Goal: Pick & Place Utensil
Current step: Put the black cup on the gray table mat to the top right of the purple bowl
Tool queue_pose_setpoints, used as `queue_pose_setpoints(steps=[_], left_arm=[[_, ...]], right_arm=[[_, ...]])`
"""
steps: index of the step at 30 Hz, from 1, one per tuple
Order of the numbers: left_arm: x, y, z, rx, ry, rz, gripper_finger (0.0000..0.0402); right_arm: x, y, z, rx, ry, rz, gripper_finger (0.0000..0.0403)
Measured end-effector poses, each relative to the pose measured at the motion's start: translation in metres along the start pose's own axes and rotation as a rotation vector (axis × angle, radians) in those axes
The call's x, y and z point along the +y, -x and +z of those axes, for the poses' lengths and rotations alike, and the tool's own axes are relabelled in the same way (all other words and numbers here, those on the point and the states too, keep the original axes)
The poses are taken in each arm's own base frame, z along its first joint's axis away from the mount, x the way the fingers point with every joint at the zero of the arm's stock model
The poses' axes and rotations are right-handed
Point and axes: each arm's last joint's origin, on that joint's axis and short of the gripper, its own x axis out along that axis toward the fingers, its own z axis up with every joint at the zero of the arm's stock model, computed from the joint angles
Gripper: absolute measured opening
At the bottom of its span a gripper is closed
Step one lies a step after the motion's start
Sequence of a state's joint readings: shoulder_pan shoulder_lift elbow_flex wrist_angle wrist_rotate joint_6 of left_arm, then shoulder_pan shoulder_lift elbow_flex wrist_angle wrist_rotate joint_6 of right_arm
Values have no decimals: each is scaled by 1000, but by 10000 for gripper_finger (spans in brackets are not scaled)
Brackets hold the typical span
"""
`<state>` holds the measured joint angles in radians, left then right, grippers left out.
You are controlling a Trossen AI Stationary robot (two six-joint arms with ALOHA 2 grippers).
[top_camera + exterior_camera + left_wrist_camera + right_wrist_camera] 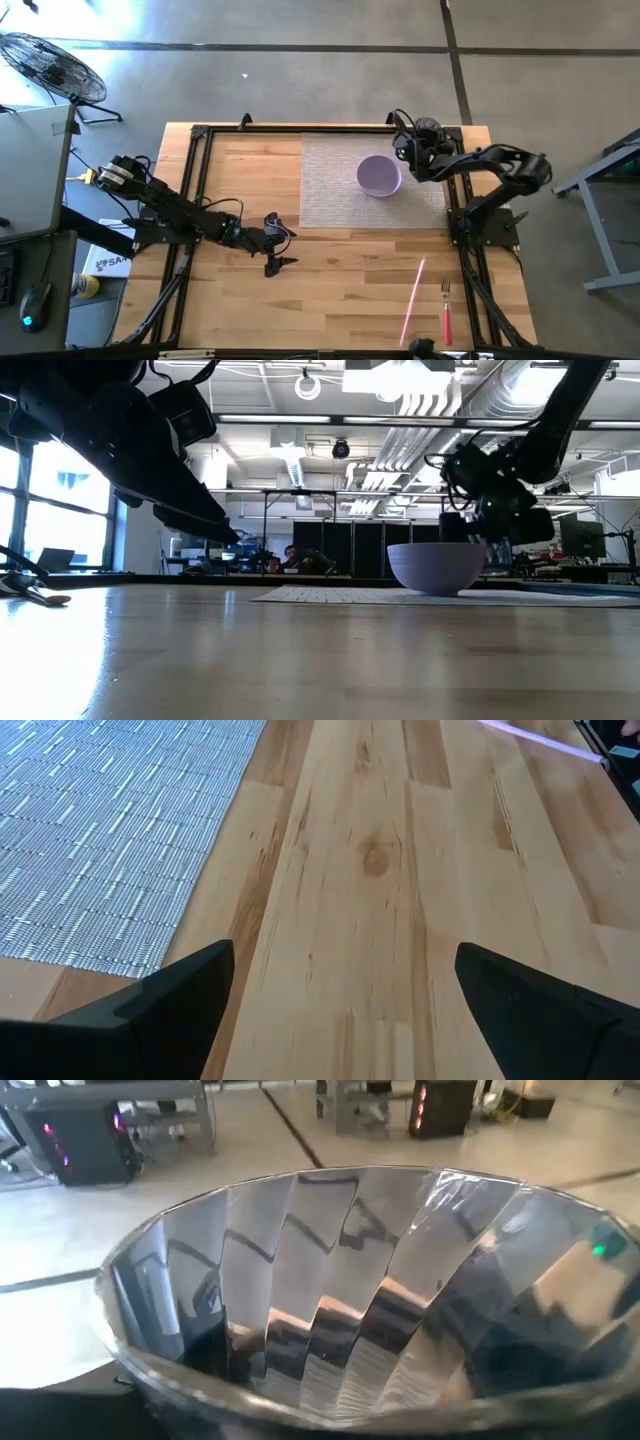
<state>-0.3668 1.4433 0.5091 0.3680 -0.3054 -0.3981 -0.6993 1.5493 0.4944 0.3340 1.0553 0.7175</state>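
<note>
A lavender bowl (379,176) is sitting on a grey woven mat (330,190). The right gripper (403,150) is hovering at the bowl's rim; its fingers are wide apart. The left gripper (281,247) is hovering just off the mat, fingers spread wide and empty. A red-handled fork (446,312) and pink stick (413,300) are lying well apart from the bowl.

Legible text is found in one place only. In the high view, dark letters reading "SA" are seen on a white box (103,262) on the floor beside the table's left edge, partly hidden under the table frame; the rest of the word is cut off. No other text, label, brand, number or sign can be read in the high, low or wrist views.
</note>
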Motion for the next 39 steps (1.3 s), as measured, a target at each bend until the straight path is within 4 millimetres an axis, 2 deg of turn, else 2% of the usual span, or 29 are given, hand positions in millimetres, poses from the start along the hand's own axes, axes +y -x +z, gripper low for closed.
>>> queue_pose_setpoints(steps=[5, 11, 20, 24, 29, 39], left_arm=[[0, 0, 0, 5, -1, 2, 376], [0, 0, 0, 5, -1, 1, 376], [-1, 0, -1, 16, 17, -25, 376], [-1, 0, -1, 15, 17, -24, 376], [0, 0, -1, 13, 17, -18, 376], [0, 0, -1, 7, 17, -6, 376]], right_arm=[[6, -5, -1, 10, 27, -47, 374], [3, -5, -5, 42, 60, -55, 374], [-17, -7, -19, 48, -56, -124, 374], [-21, -6, -23, 29, -24, -115, 378], [-20, -5, -23, 31, 10, -97, 394], [-16, -5, -20, 12, -31, -76, 398]])
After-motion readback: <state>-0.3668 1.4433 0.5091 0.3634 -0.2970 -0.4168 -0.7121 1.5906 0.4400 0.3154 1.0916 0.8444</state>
